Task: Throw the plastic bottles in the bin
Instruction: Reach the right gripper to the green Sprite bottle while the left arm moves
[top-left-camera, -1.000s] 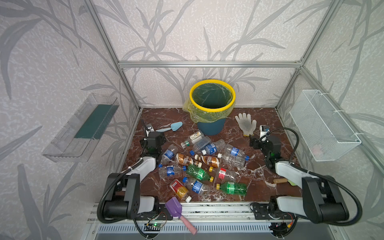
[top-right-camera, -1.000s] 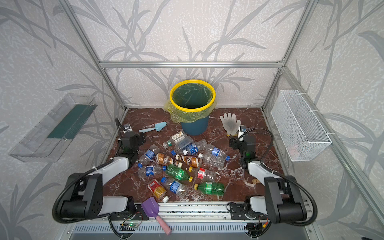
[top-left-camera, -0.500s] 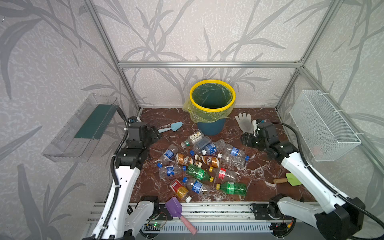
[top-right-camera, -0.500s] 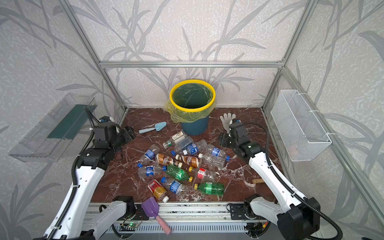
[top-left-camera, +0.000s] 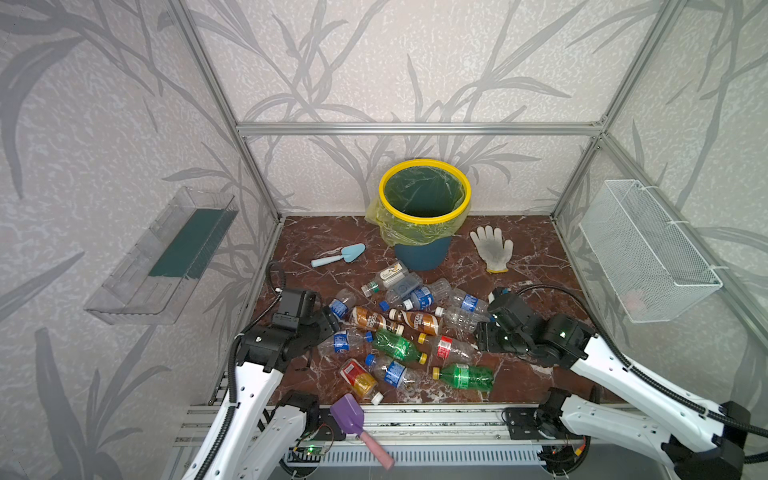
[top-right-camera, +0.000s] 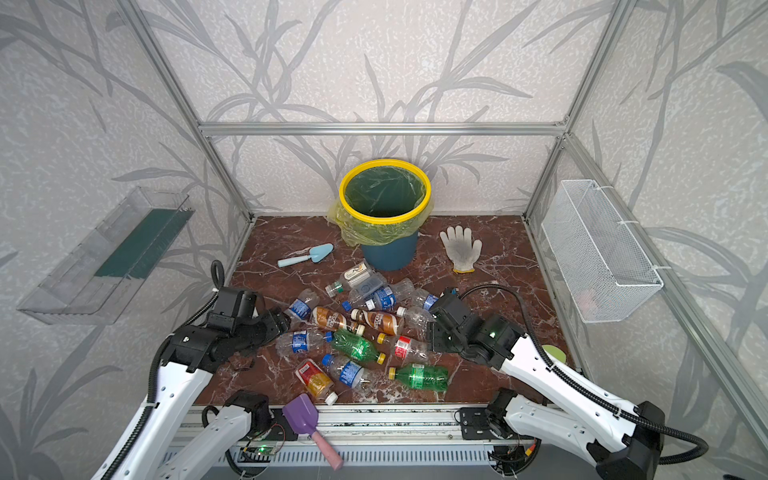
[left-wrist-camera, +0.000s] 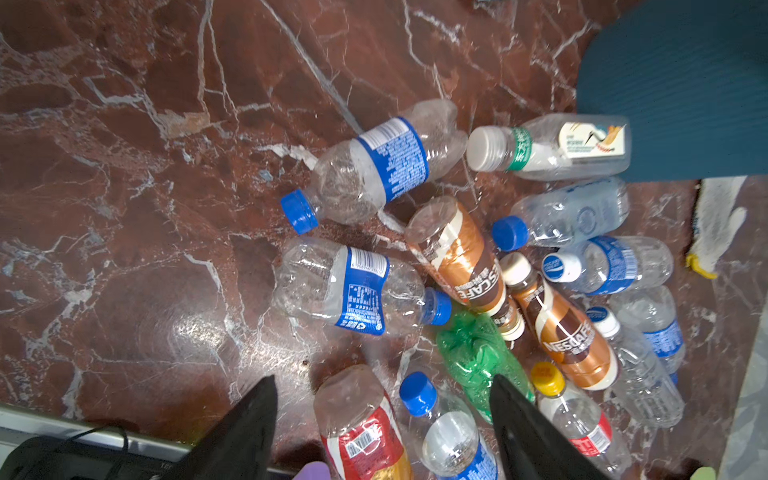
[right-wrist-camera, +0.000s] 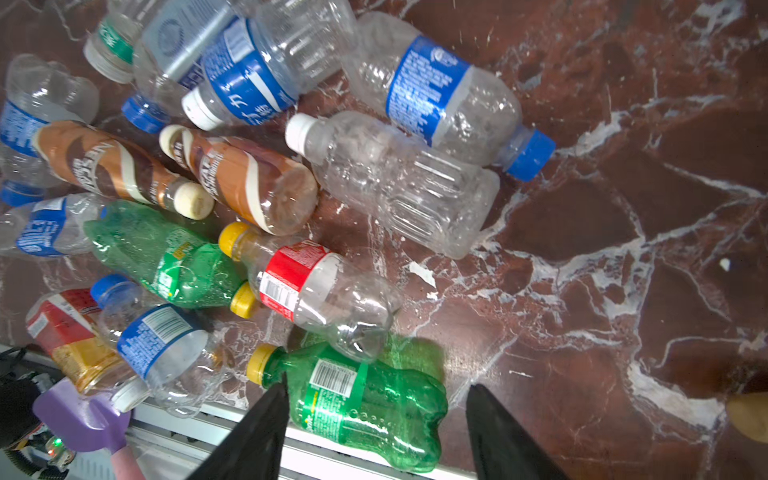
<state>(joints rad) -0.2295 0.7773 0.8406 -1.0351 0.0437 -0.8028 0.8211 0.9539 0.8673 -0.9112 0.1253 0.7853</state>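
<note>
Crumpled clear, green and brown plastic bottles (top-left-camera: 413, 322) heaped mid red marble surface (top-left-camera: 536, 249), just before round teal yellow-rimmed bin (top-left-camera: 419, 255); bin looks empty. left pincer (left-wrist-camera: 382, 380) and right pincer (right-wrist-camera: 378, 385) both spread, empty, flanking heap, likely so each picks from own side.

The round teal plastic bin (top-left-camera: 422, 254) stands at the back middle of the marble worktop (top-left-camera: 316, 241). The small plastic bottles (top-left-camera: 409, 322) lie heaped just before it. A light-blue plastic trowel (top-left-camera: 338, 255) lies left of the bin and a white knitted glove (top-left-camera: 492, 247) right of it. A purple plastic scoop (top-left-camera: 348, 417) rests on the front rail. The left hand (left-wrist-camera: 382, 380) is at the heap's left edge and the right hand (right-wrist-camera: 378, 386) at its right.
</note>
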